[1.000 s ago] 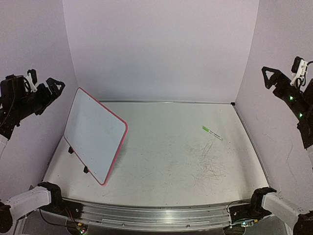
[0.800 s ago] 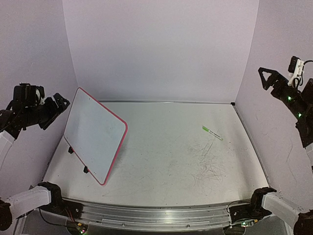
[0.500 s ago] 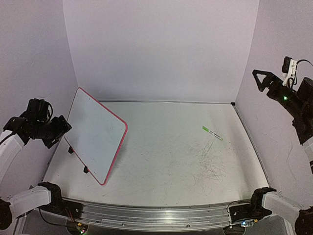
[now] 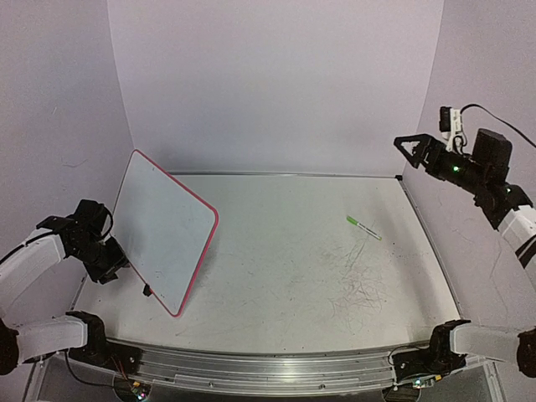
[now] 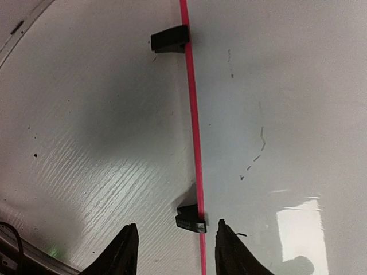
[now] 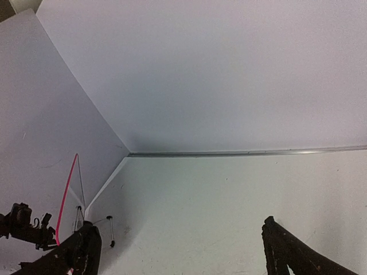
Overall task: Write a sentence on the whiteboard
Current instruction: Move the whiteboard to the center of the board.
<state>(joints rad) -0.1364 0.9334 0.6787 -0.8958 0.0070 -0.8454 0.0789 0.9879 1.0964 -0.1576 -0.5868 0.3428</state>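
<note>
The whiteboard (image 4: 163, 228) stands tilted at the table's left, white with a pink rim. No sentence shows on its face, only a few dark specks (image 5: 256, 153). My left gripper (image 4: 117, 265) is low at the board's lower left edge. In the left wrist view its jaws (image 5: 175, 252) stand apart astride the pink rim (image 5: 194, 137), just short of a black clip foot (image 5: 191, 220); they hold nothing. My right gripper (image 4: 410, 147) hangs high at the right, wide open and empty (image 6: 180, 226). A green marker (image 4: 363, 227) lies on the table right of centre.
Grey scribble scratches (image 4: 360, 289) mark the table's right half. A second clip foot (image 5: 170, 39) sits further along the rim. Lilac walls close in at left, back and right. A metal rail (image 4: 268, 367) runs along the near edge between the arm bases.
My left gripper came down from high by the left wall to the board's lower edge, and its jaws narrowed. My right arm swung inward and lower, still wide open.
</note>
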